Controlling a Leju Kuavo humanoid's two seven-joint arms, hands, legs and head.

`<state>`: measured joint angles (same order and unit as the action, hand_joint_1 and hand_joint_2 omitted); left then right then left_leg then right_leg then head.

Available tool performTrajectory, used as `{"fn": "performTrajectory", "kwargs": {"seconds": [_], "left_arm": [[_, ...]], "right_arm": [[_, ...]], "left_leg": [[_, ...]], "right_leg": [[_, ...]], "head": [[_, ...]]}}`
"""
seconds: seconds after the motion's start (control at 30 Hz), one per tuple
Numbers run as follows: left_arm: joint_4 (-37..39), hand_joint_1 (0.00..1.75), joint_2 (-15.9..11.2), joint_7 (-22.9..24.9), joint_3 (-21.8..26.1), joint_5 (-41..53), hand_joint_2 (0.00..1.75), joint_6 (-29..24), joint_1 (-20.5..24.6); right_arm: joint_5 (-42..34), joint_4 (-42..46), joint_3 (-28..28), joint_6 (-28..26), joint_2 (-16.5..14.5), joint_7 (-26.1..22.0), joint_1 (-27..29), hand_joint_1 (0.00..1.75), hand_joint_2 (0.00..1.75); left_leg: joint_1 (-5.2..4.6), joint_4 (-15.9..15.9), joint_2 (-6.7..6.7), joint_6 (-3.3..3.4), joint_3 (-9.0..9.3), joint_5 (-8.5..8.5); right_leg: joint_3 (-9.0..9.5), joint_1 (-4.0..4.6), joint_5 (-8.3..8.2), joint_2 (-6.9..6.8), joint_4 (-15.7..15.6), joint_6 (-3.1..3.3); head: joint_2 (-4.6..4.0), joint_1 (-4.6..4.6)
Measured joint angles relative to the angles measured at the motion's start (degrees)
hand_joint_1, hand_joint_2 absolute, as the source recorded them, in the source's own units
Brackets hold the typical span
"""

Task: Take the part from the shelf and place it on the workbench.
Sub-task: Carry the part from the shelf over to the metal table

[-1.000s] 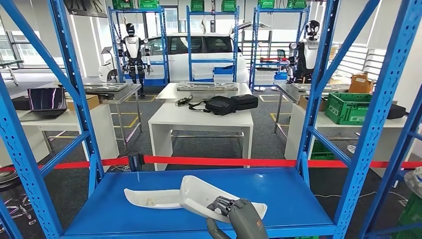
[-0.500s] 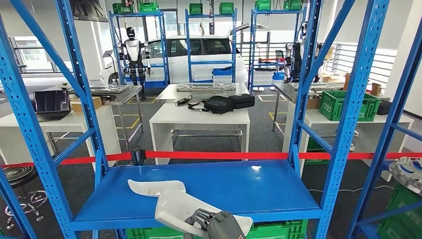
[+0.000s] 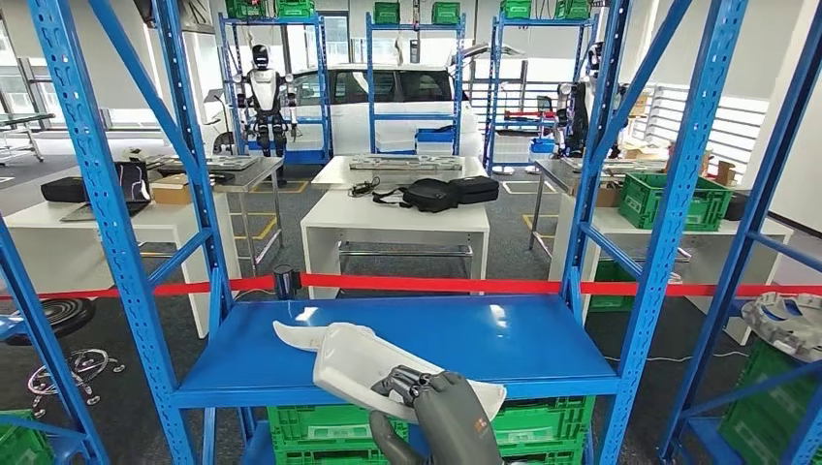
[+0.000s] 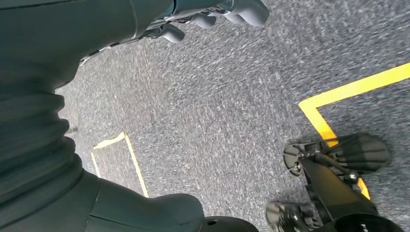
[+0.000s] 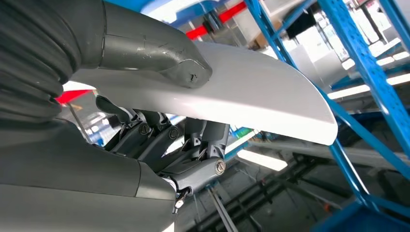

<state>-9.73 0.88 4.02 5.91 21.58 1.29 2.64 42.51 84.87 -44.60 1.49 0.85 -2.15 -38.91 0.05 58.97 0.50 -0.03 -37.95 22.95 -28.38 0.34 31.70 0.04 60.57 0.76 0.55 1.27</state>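
My right hand grips a white moulded part by its near end. The part is tilted and juts over the front edge of the blue shelf. In the right wrist view the thumb presses on the part's smooth face and the dark fingers clamp it from the other side. A second, flatter white part lies on the shelf just behind the held one. My left hand hangs over grey carpet, holding nothing, its fingers apart from the thumb.
Blue uprights frame the shelf on both sides. Green crates sit below it. Red tape runs behind, with white tables beyond. A grey part lies at the right and a stool stands at the left.
The whole view has shifted, so the camera has moved back. The held white part has come off the shelf's middle and now overhangs its front edge, still close to the second part.
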Motion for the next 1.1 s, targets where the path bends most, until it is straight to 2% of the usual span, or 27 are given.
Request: {"fn": "performTrajectory", "kwargs": {"seconds": [0.07,0.1,0.13,0.17,0.2,0.27,0.3,0.33,0.37,0.4,0.43,0.5,0.53,0.57,0.6,0.63,0.67,0.7,0.77,0.8,0.83,0.87,0.9,0.93,1.0,1.03,1.1], "left_arm": [[-0.02,0.0,0.08,0.01,0.19,-0.04,1.75,-0.05,-0.01],[0.01,0.0,0.07,0.02,0.27,-0.05,1.75,-0.08,-0.06],[0.02,0.0,0.08,0.03,0.32,-0.05,1.75,-0.08,-0.11],[0.03,0.0,0.14,0.07,0.37,-0.05,1.75,-0.09,-0.17],[0.04,0.0,0.23,0.15,0.42,-0.05,1.75,-0.09,-0.23],[0.02,0.0,0.52,0.59,0.56,-0.05,1.75,-0.1,-0.2],[0.02,0.0,0.66,0.95,0.64,-0.05,1.75,-0.1,-0.14],[0.01,0.0,0.77,1.36,0.71,-0.05,1.75,-0.11,-0.03],[-0.01,0.0,0.87,1.72,0.75,-0.05,1.75,-0.11,0.1],[-0.04,0.0,0.97,2.02,0.77,-0.02,1.75,-0.11,0.25],[-0.11,0.0,1.1,2.23,0.78,0.05,1.75,-0.11,0.45],[-0.31,0.0,1.42,2.53,0.78,0.45,1.75,-0.11,1.02],[-0.38,0.0,1.58,2.68,0.78,0.71,1.75,-0.1,1.39],[-0.43,0.0,1.67,2.85,0.78,0.93,1.75,-0.09,1.71],[-0.41,0.0,1.75,3.05,0.78,1.1,1.75,-0.08,1.98],[-0.38,0.0,1.81,3.27,0.78,1.2,1.75,-0.07,2.16],[-0.36,0.0,1.84,3.45,0.78,1.36,1.75,-0.06,2.29],[-0.33,0.0,1.84,3.63,0.78,1.61,1.75,-0.05,2.41],[-0.34,0.0,1.78,3.96,0.78,2.19,1.75,-0.01,2.69],[-0.34,0.0,1.78,4.1,0.78,2.47,1.75,0.05,2.8],[-0.33,0.0,1.84,4.29,0.78,2.71,1.75,0.11,2.92],[-0.33,0.0,1.9,4.44,0.78,2.89,1.75,0.16,3.01],[-0.32,0.0,1.98,4.57,0.78,3.03,1.75,0.2,3.12],[-0.33,0.0,2.04,4.69,0.78,3.08,1.75,0.22,3.25],[-0.34,0.0,2.13,4.76,0.78,3.1,1.75,0.24,3.48],[-0.35,0.0,2.15,4.79,0.78,3.11,1.75,0.24,3.58],[-0.31,0.0,2.15,4.83,0.78,3.19,1.75,0.25,3.69]], "right_arm": [[-0.01,-0.04,0.05,0.02,-0.05,-0.06,-0.46,1.75,1.75],[-0.02,-0.11,0.07,0.04,-0.05,-0.06,-0.57,1.75,1.75],[-0.04,-0.22,0.11,0.07,-0.05,-0.07,-0.78,1.75,1.75],[-0.07,-0.35,0.22,0.05,-0.04,-0.15,-1.04,1.75,1.75],[-0.1,-0.57,0.46,-0.06,-0.01,-0.4,-1.38,1.75,1.75],[-0.21,-1.4,1.19,-0.66,0.2,-1.42,-2.01,1.75,1.75],[-0.27,-2.04,1.6,-1.15,0.41,-2.12,-2.19,1.75,1.75],[-0.31,-2.81,2.01,-1.68,0.7,-2.77,-2.3,1.75,1.75],[-0.35,-3.55,2.42,-2.18,1.03,-3.29,-2.34,1.75,1.75],[-0.35,-4.17,2.85,-2.59,1.35,-3.68,-2.34,1.75,1.75],[-0.34,-4.64,3.29,-2.92,1.64,-3.9,-2.34,1.75,1.75],[-0.25,-5.1,4.25,-3.4,2.18,-4.13,-2.34,1.75,1.75],[-0.15,-5.26,4.71,-3.58,2.46,-4.21,-2.33,1.75,1.75],[-0.06,-5.48,5.13,-3.74,2.78,-4.28,-2.27,1.75,1.75],[0.04,-5.8,5.42,-3.87,3.18,-4.39,-2.15,1.75,1.75],[0.11,-6.13,5.62,-3.97,3.62,-4.47,-1.96,1.75,1.75],[0.19,-6.44,5.84,-4.05,4.07,-4.52,-1.71,1.75,1.75],[0.27,-6.66,6.12,-4.14,4.51,-4.58,-1.46,1.75,1.75],[0.43,-6.87,6.81,-4.34,5.25,-4.61,-1.14,1.75,1.75],[0.51,-6.94,7.1,-4.46,5.61,-4.62,-0.98,1.75,1.75],[0.6,-7.01,7.37,-4.67,5.99,-4.62,-0.72,1.75,1.75],[0.7,-7.06,7.63,-4.9,6.34,-4.62,-0.35,1.75,1.75],[0.83,-7.08,7.96,-5.21,6.69,-4.62,0.05,1.75,1.75],[0.97,-7.08,8.34,-5.55,7.01,-4.64,0.38,1.75,1.75],[1.21,-6.98,9.1,-6.13,7.48,-4.73,0.67,1.75,1.75],[1.28,-6.92,9.39,-6.36,7.66,-4.8,0.75,1.75,1.75],[1.34,-6.84,9.75,-6.73,8.02,-4.97,1.26,1.75,1.75]], "left_leg": [[0.1,-0.18,0.0,-0.74,-0.3,-1.2],[0.18,-0.45,-0.02,-1.12,-0.4,-1.73],[0.25,-0.21,-0.09,-1.49,-0.76,-1.27],[0.28,0.85,-0.19,-1.8,-1.32,0.35],[0.39,3.02,-0.27,-2.12,-2.09,3.04],[0.61,10.0,-0.33,-2.64,-3.56,8.9],[0.71,13.44,-0.32,-2.86,-3.89,10.02],[0.8,15.77,-0.32,-3.03,-3.68,9.49],[0.9,16.52,-0.32,-3.17,-2.77,7.85],[1.05,15.36,-0.33,-3.29,-0.91,6.02],[1.24,12.35,-0.39,-3.41,1.89,5.27],[1.22,3.82,-0.71,-3.22,8.16,7.27],[1.07,0.79,-0.87,-2.8,9.97,8.63],[0.79,-0.86,-0.96,-2.16,10.65,9.24],[0.69,-1.07,-0.89,-1.34,10.15,8.94],[0.64,-1.11,-0.72,-0.69,9.67,8.33],[0.62,-1.13,-0.54,-0.05,9.08,7.63],[0.65,-1.15,-0.37,0.44,8.35,6.84],[0.48,-1.04,-0.25,0.92,6.49,5.24],[0.37,-0.95,-0.22,1.0,5.42,4.45],[0.27,-0.84,-0.2,1.03,4.36,3.72],[0.21,-0.68,-0.17,1.03,3.37,3.07],[0.18,-0.46,-0.16,0.97,2.41,2.47],[0.17,-0.21,-0.15,0.87,1.59,1.95],[0.03,0.29,-0.18,0.46,0.42,1.05],[0.01,0.36,-0.15,0.15,0.14,0.55],[0.02,0.07,-0.08,-0.57,-0.16,-0.57]], "right_leg": [[1.44,0.27,0.79,-0.01,-3.16,0.21],[0.97,0.22,0.16,-0.03,-3.16,0.43],[0.43,0.08,-0.53,-0.1,-3.3,0.78],[-0.25,-0.08,-1.31,-0.19,-3.47,1.15],[-1.12,-0.23,-2.16,-0.27,-3.58,1.46],[-2.92,-0.25,-3.71,-0.3,-3.51,1.66],[-3.91,-0.25,-4.5,-0.32,-3.41,1.58],[-4.98,-0.27,-5.32,-0.36,-3.26,1.43],[-6.11,-0.33,-6.11,-0.4,-3.05,1.23],[-7.32,-0.41,-6.87,-0.44,-2.79,0.99],[-8.35,-0.48,-7.55,-0.45,-2.46,0.69],[-9.76,-0.47,-8.65,-0.48,-1.87,-0.01],[-10.09,-0.42,-9.22,-0.51,-1.78,-0.36],[-10.32,-0.46,-9.81,-0.56,-1.86,-0.72],[-10.5,-0.59,-10.41,-0.59,-2.03,-1.07],[-10.81,-0.76,-10.17,-0.54,-1.87,-1.38],[-11.33,-0.89,-8.71,-0.47,-0.91,-1.67],[-12.08,-0.96,-6.15,-0.38,1.13,-1.88],[-13.82,-0.94,0.21,-0.24,8.22,-2.09],[-14.34,-0.9,1.88,-0.19,11.85,-2.09],[-14.29,-0.83,2.08,-0.14,14.41,-2.01],[-13.39,-0.73,0.94,-0.11,15.16,-1.87],[-11.54,-0.61,-0.75,-0.09,13.96,-1.65],[-8.8,-0.47,-2.01,-0.09,11.01,-1.36],[-2.58,-0.11,-1.42,-0.1,2.62,-0.68],[-0.63,0.07,-0.51,-0.09,-0.49,-0.42],[0.23,0.2,-0.06,-0.08,-3.02,-0.01]], "head": [[0.0,-0.03],[-0.01,-0.02],[-0.01,-0.03],[-0.02,-0.08],[-0.02,-0.15],[-0.02,-0.28],[-0.02,-0.32],[-0.02,-0.32],[-0.02,-0.34],[-0.02,-0.35],[-0.02,-0.36],[-0.01,-0.41],[-0.01,-0.4],[-0.01,-0.37],[-0.02,-0.32],[-0.02,-0.28],[-0.02,-0.25],[-0.02,-0.2],[-0.01,-0.09],[-0.01,-0.05],[-0.01,-0.04],[-0.01,-0.03],[-0.01,-0.01],[0.0,0.01],[0.0,0.02],[0.0,0.01],[-0.01,-0.04]]}}
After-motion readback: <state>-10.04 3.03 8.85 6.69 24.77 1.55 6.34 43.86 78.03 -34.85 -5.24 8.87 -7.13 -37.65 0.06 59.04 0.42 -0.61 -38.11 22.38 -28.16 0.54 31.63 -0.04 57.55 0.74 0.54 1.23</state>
